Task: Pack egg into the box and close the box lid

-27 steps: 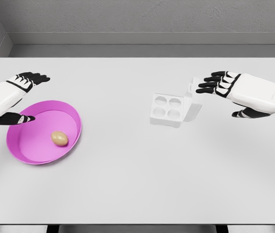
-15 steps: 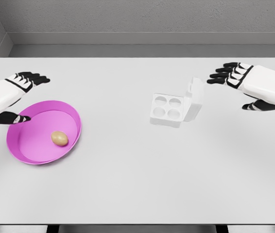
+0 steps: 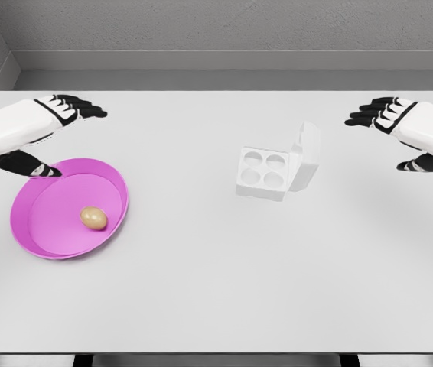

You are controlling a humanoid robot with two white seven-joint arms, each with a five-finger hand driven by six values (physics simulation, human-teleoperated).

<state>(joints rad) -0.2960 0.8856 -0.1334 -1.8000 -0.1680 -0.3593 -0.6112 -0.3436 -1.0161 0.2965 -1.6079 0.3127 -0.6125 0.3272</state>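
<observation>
Egg (image 3: 93, 218): I see it lying loose in the pink bowl (image 3: 117, 187), at the table's (image 3: 201, 290) left.
Box (image 3: 265, 173): centre-right, lid up, four cups empty.
Left hand (image 3: 44, 130): fingers spread, holding nothing, above the bowl's far rim.
Right hand (image 3: 400, 130): fingers spread, empty, well right of the box.
Handling: I judge the egg light, smooth, brittle, prone to roll; I'd pinch it gently across its middle.

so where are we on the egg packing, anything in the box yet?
Not yet. Done: the box sits with its lid up and all four cups empty. In hand: nothing. The left hand hovers open above the far rim of the pink plate, and the right hand is open, off to the right of the box. Left: grasp the egg, which lies on the plate, place it in a cup, close the lid.
</observation>
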